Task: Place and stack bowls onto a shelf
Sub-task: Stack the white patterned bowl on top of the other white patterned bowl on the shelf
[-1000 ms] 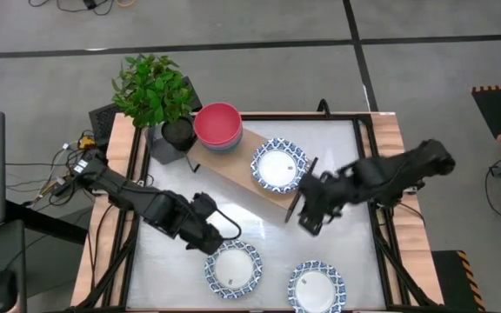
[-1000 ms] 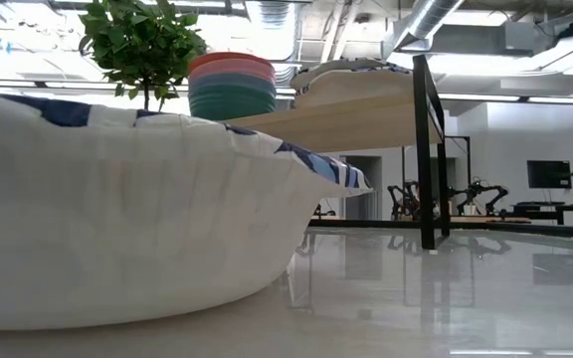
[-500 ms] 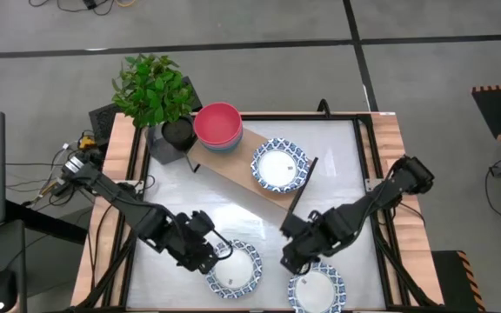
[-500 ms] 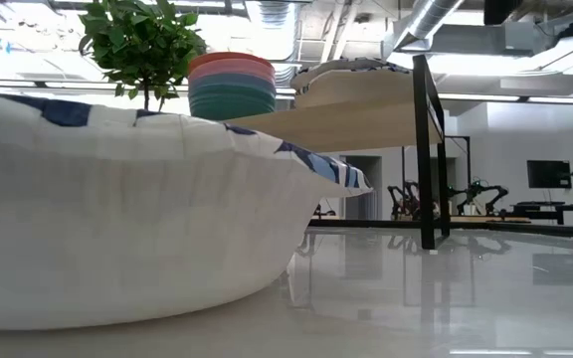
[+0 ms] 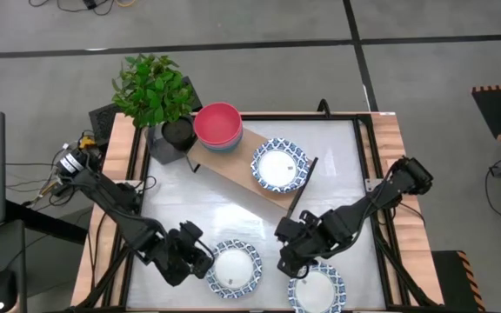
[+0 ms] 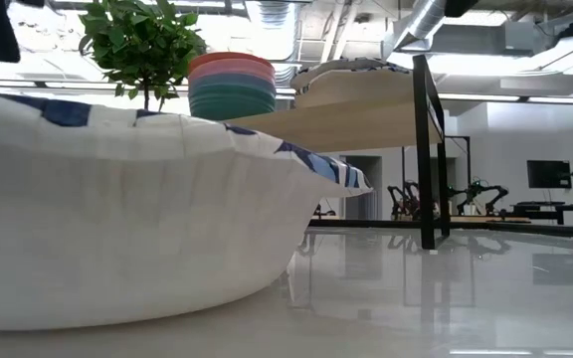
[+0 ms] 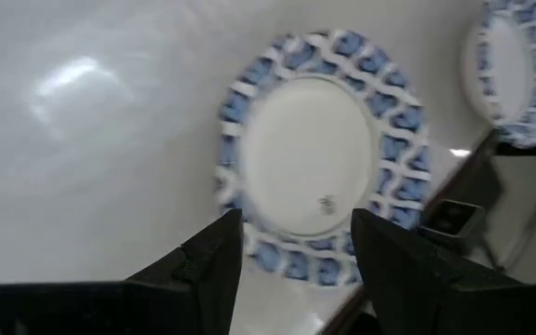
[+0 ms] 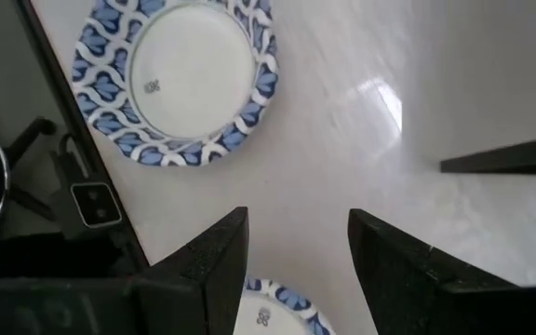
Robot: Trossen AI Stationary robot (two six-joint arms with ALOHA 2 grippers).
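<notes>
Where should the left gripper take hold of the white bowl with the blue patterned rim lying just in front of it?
Probably the near edge of the white bowl's blue patterned rim, coming from above. The bowl sits upright on the white tabletop, and the left gripper has its fingers open well above that rim.

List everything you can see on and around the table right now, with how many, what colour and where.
Patterned bowls on the table: two, white with blue rims, near edge, one by the left gripper, one by the right gripper.
Patterned bowl on the shelf: white and blue, right end; may be a stack.
Plain bowls: one stack, red on top, pink, blue and green under it, shelf's left end.
Shelf: one, light wood.
Plant pot: one, black, far left corner.
Left gripper: open.
Right gripper: open.
</notes>
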